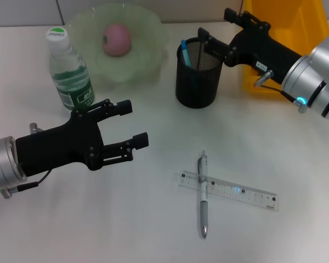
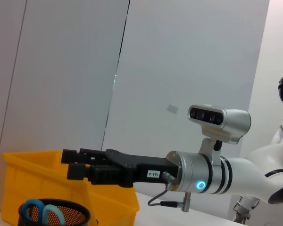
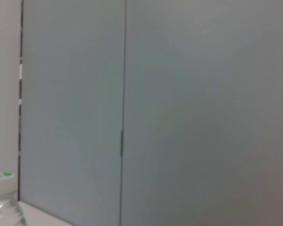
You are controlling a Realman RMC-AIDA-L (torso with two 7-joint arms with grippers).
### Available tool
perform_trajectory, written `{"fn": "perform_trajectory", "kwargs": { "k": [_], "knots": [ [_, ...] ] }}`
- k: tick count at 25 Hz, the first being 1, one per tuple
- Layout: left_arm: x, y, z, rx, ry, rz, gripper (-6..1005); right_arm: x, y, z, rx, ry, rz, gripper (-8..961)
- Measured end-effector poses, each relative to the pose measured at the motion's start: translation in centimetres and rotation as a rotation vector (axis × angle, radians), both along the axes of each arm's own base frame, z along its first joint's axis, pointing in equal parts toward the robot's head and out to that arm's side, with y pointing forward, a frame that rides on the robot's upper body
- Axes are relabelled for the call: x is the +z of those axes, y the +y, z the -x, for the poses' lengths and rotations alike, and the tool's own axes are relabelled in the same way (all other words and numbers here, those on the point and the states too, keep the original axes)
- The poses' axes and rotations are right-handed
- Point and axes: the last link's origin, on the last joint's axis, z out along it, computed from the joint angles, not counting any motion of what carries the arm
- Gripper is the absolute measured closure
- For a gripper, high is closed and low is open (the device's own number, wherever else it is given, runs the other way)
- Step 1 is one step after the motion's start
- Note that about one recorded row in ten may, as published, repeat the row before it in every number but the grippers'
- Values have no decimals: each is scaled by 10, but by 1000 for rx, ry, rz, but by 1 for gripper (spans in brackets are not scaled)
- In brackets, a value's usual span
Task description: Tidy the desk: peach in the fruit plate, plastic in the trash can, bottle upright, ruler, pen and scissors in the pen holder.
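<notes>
The peach [image 1: 117, 39] lies in the plate [image 1: 148, 52] at the table's [image 1: 55, 219] far edge, the bottle [image 1: 69, 71] stands upright just beside it, and the scissors [image 1: 185, 52] sit in the holder [image 1: 197, 74] next to the yellow bin [image 1: 285, 33]. The pen [image 1: 203, 194] lies across the ruler [image 1: 225, 190] toward the near edge. The left gripper [image 1: 132, 125] hovers open and empty near the bottle, while the right gripper [image 1: 208, 41] is at the holder's rim, fingers open.

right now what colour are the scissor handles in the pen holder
Blue; the scissors show best in the left wrist view.
</notes>
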Motion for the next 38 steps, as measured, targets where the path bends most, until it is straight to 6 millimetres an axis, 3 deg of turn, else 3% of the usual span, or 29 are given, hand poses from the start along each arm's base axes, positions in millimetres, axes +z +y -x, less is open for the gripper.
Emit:
{"fn": "perform_trajectory", "kwargs": {
  "k": [10,18,22,29,38],
  "knots": [
    [3,1,0,-12,8,-10,170,21,-9,-4,-14,181,38,189],
    [10,-1,5,-21,17,-15,170,41,-32,-1,46,266,272,190],
    [16,-8,13,-39,44,-18,170,54,-44,4,94,179,425,190],
    [20,-14,24,-36,95,13,170,65,-48,18,98,-2,613,190],
    [27,-19,35,-29,136,27,170,62,-45,41,117,-283,817,191]
  ]
}}
